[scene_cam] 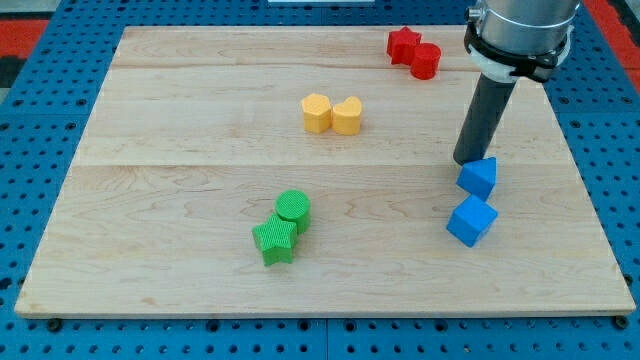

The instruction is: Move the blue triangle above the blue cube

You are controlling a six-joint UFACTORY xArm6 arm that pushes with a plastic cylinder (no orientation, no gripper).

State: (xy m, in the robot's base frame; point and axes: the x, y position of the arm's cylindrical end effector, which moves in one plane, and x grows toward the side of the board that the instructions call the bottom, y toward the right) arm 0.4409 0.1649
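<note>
At three o'clock on the counter (pixel 200 110), my tip (pixel 466 160) touches the blue triangle (pixel 479 177), at twelve o'clock from the blue cube (pixel 471 221); no gripper shows.

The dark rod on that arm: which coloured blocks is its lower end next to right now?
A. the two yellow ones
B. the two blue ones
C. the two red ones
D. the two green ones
B. My tip sits right at the upper-left edge of the blue triangle, which lies just above the blue cube at the view's right; the red, yellow and green pairs lie well away from it.
</note>
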